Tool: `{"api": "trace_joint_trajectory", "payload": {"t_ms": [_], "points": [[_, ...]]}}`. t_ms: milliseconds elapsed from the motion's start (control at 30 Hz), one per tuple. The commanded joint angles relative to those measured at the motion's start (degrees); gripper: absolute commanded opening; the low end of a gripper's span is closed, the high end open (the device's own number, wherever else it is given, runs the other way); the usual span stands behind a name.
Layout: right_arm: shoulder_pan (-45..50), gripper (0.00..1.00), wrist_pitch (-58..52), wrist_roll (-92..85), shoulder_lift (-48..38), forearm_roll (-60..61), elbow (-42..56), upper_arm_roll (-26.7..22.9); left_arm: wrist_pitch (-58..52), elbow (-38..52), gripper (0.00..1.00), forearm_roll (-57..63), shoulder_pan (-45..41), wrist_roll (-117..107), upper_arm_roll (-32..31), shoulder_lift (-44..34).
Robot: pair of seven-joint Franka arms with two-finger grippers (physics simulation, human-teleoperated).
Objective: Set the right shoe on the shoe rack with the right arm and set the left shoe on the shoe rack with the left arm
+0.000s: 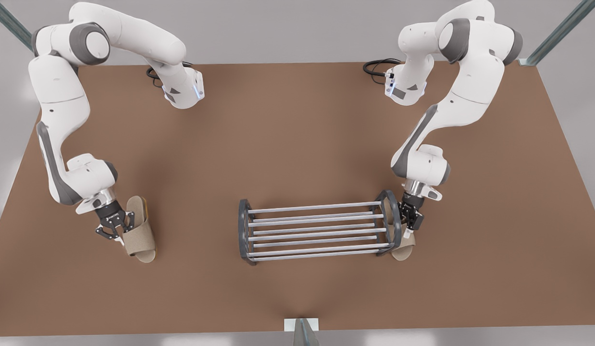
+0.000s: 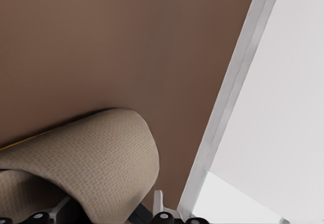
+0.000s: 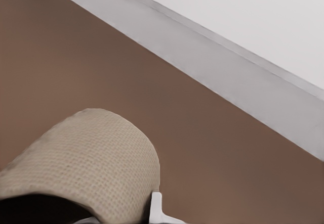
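At the front view's left, the right shoe (image 1: 137,240), a beige slide slipper, lies on the brown table. My right gripper (image 1: 120,234) is shut on the side of its wide strap (image 3: 96,153), and one white fingertip (image 3: 155,206) presses the strap's outer side. The left shoe (image 1: 404,251) sits tight against the shoe rack's (image 1: 316,207) end frame at the front view's right, partly hidden behind it. My left gripper (image 1: 408,233) comes down on it from above, open around its strap (image 2: 86,158). Nothing rests on the rack's bars.
The rack stands mid-table toward the front edge, with bare brown table (image 1: 297,134) between it and the right shoe. A glass post (image 1: 302,331) rises at the middle of the front edge. The table edge (image 2: 238,82) runs close to the left gripper. Cables (image 1: 377,67) lie by the arm bases.
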Motion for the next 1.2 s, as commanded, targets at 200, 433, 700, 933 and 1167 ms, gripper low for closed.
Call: {"api": "trace_joint_trajectory", "payload": {"t_ms": [200, 433, 700, 933, 1167], "points": [[4.8, 0.21, 2.0, 3.2, -11.6, -0.8, -0.5, 0.7, -0.6, 1.2, 0.69, -34.6, 0.9, -3.7, 0.0, -0.6], [29.8, 0.21, 18.9, 19.0, -24.4, -0.7, 2.4, 0.7, -3.2, 2.2, 0.39, -34.6, 0.9, -5.9, -0.4, -0.6], [51.5, 0.21, 38.2, 30.2, -17.0, 1.7, 16.4, -0.2, -0.2, 5.8, 0.21, -33.3, 3.8, -8.6, -0.9, -3.1], [77.3, 0.21, 41.0, 32.8, -10.0, 2.9, 23.6, -21.1, 15.7, 7.9, 0.21, -17.3, 5.0, -8.0, -2.6, -15.4], [82.6, 0.21, 42.1, 41.4, -4.8, 4.9, 23.6, -25.2, 31.4, 16.1, 0.21, -11.4, 5.0, -8.1, -4.6, -17.5]]}}
